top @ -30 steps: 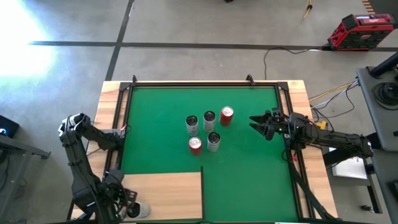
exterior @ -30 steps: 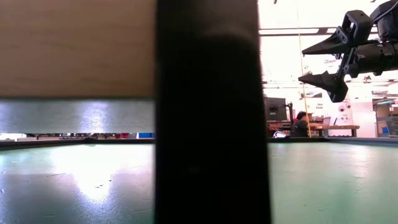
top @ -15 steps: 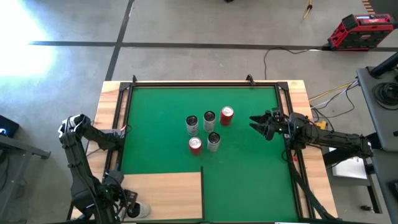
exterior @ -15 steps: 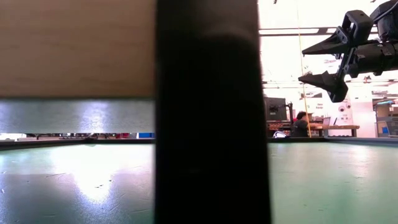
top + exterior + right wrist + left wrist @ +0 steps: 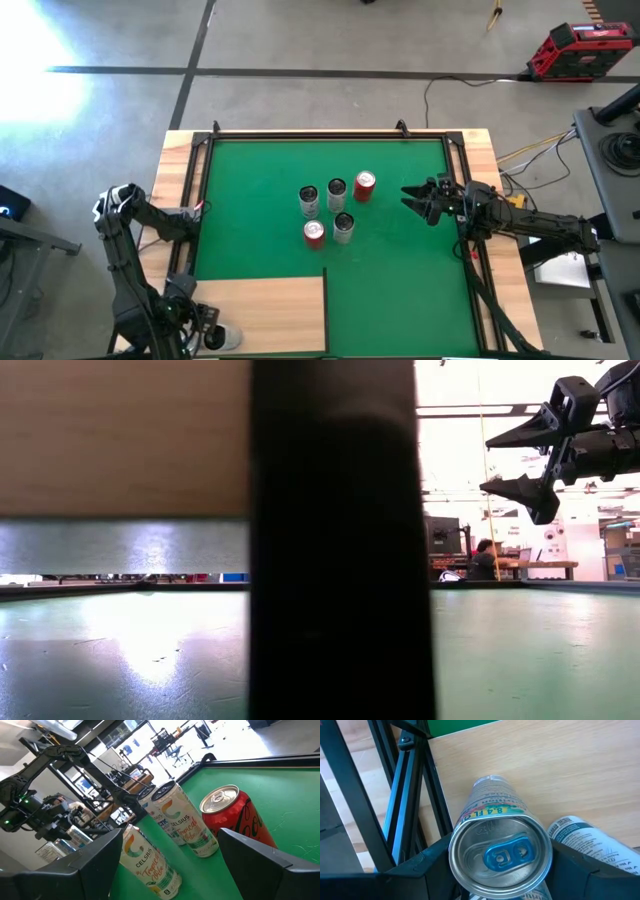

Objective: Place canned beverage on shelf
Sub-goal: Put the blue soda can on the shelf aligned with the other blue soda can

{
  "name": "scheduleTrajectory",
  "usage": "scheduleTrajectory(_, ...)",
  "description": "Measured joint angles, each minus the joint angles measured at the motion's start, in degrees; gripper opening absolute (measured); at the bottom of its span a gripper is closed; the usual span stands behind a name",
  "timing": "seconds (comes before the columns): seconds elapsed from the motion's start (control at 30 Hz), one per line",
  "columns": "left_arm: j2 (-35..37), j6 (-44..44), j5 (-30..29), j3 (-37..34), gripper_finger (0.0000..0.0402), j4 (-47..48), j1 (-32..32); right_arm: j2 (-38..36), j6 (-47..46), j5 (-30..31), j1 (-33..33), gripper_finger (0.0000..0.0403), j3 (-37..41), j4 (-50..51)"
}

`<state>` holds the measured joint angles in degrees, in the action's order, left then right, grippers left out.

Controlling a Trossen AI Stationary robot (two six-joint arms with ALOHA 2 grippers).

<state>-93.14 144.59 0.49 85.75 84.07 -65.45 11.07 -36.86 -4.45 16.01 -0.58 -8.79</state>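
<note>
Bottom left of the high view: we see the left gripper point(image 5: 205, 335) low over the shelf, a flat pale light-wood rectangular panel point(image 5: 270, 312) in the lower left corner of the green felt mat point(image 5: 400, 290). In the left wrist view its dark fingers point(image 5: 427, 865) are closed narrow around a silver aluminium beverage can with a blue pull tab point(image 5: 500, 852), top facing the camera, body lying over the panel. A second white-and-silver labelled can point(image 5: 592, 842) stands on the wood just beside it, touching or nearly so, we cannot tell which.

Mid frame in the high view: five upright cans cluster on the mat, three silver point(image 5: 336, 192) and two red point(image 5: 364, 185), well apart from the shelf.

Right of the cluster: the right gripper point(image 5: 415, 200) hangs above the mat, fingers point(image 5: 520, 432) about half spread, holding nothing. Its wrist view looks onto a red cola can point(image 5: 237, 817) and white Celsius cans point(image 5: 187, 822).

Far back in the low view, a seated person point(image 5: 487, 560) in the room.
</note>
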Motion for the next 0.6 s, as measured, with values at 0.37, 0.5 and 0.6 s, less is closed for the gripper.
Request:
scheduleTrajectory(0.37,0.06,0.0,-0.02,-0.3,0.0238,0.03,0.0,0.0,0.02,-0.01,-0.02,0.0318,0.0,0.02)
scheduleTrajectory(0.5,0.06,-0.01,-0.08,-0.33,0.0239,0.07,-0.07,0.0,0.0,-0.02,0.0,0.0318,0.0,0.01)
scheduleTrajectory(0.6,0.06,0.0,-0.26,-0.44,0.0247,0.33,-0.07,0.0,0.02,-0.02,-0.01,0.0318,0.0,0.0)
